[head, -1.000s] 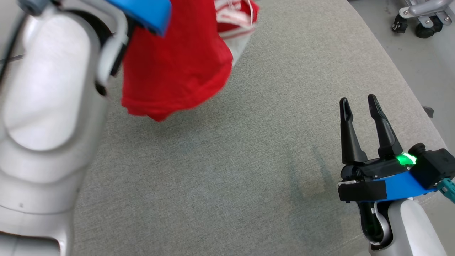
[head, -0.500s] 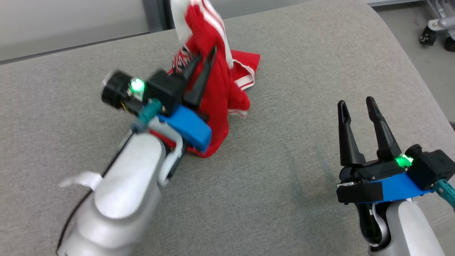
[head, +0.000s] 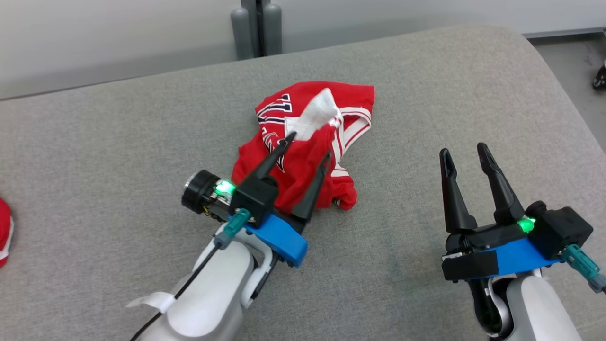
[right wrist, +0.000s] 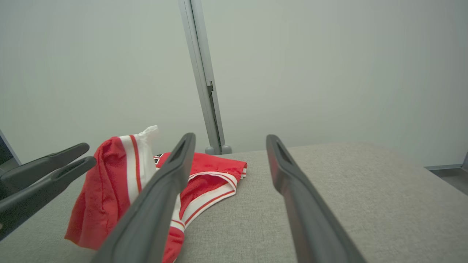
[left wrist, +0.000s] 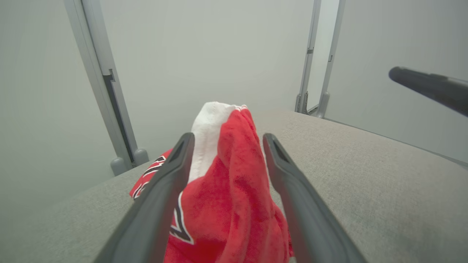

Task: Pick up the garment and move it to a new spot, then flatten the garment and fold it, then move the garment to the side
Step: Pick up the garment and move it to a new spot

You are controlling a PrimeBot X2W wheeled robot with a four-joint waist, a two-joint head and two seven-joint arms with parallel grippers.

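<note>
- The left gripper [head: 307, 147] stands with its two dark fingers spread wide. In the left wrist view [left wrist: 226, 138] a raised fold of cloth stands between them, with a gap showing at one finger. I read it as not pinched.
- That fold belongs to the garment [head: 352, 97], a red jersey with white trim and dark lettering. It lies bunched in a heap on the grey padded surface [head: 426, 94], with one peak of red and white cloth sticking up between the left fingers.
- The right gripper [head: 464, 150] is also wide apart and holds nothing. It hovers well to the right of the garment, clear of it, fingers pointing up and to the left, while the left pair points up and to the right.
- In the right wrist view the garment [right wrist: 106, 190] sits to the left of that gripper's own fingers, with a striped hem spread flat towards them.
- Far to the left of the garment, at the surface's edge, a bit of another red cloth [head: 4, 232] shows. Behind the garment stand two grey posts [head: 255, 28].
- Step in hand, as I judge it: the move to a new spot looks to be at its end, since the garment rests on the surface with no jaw closed on it.
- Next comes flattening. That calls for both grippers to find separate edges or corners of the heap, such as the striped hem on the right, and draw them apart so the cloth spreads.
- The crumpled layers could be caught together, so each grasp should take a single edge.
</note>
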